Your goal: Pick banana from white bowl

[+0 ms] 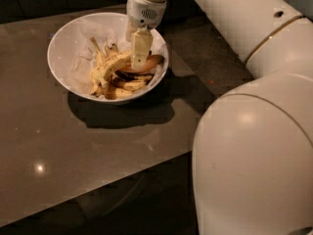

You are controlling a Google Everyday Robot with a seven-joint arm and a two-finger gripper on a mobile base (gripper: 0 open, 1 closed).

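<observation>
Leftmost, the glossy brown tabletop [73, 151] shows one small glint of light toward its near left corner. Close to the far edge sits the white bowl [62, 43], casting a dark shadow toward the near edge. Crumpled paper lining [80, 65] shows along its left inner wall.

Heaped in the bowl is a pile of fruit. On top lies the banana [110, 66], long, pale yellow and freckled, running from low at the left up to the right. Under it are smaller dark-blotched bananas [128, 84], and just to its right a smooth orange-yellow banana [149, 61].

Over the banana's raised right end, the claw [138, 58] hangs inside the bowl, pointing straight down from the white arm [244, 28] that reaches in from the right. It appears to touch the banana there, but whether it is clenched on the fruit or released cannot be told from this view.

The banana looks ripe, so it is likely soft under a thin skin that bruises or splits with hard pressure. It is probably light, a little slippery, and apt to swing if held at one end. A hold across the thick middle, squeezing its narrow sides gently, would seem safest. The neighbours lean against it and may shift as it lifts.
</observation>
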